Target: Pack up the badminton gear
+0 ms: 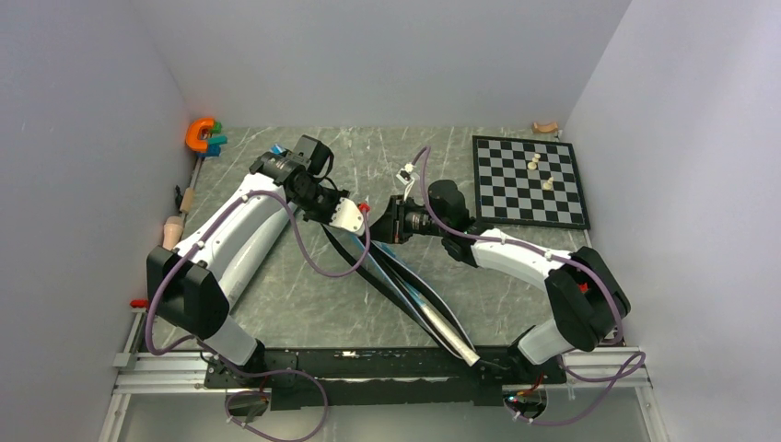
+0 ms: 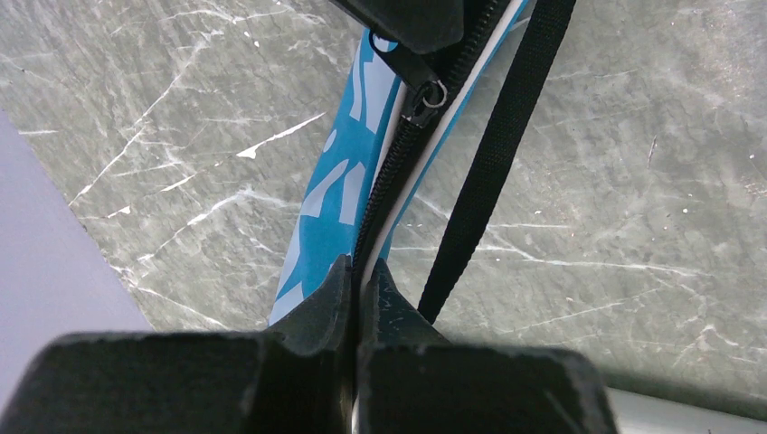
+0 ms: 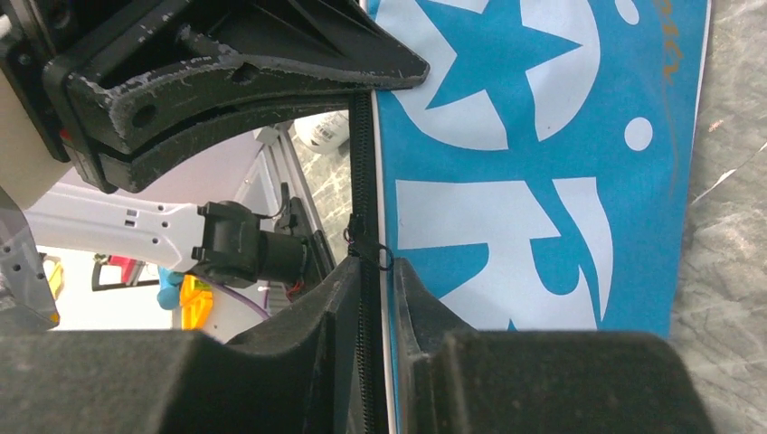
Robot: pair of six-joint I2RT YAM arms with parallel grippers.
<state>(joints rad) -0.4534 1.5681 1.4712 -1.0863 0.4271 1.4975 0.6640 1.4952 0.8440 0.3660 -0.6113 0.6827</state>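
Both arms met over the middle of the table, and the blue SPORT bag was strung out between them. It ran on a diagonal from the grippers down toward the near edge by the right arm's base. The left gripper was clenched tight on the bag's edge, right on the zipper track, with the black strap hanging loose just beside it.

The right gripper faced it from the other side. Its fingers straddled the same zippered edge, and the zipper pull sat right at the tips. There was only a narrow slot between those fingers, and honestly I couldn't tell if they were actually pinching the track or just sitting around it.

The chessboard lay well off at the far right, and the orange toy was over in the far left corner.
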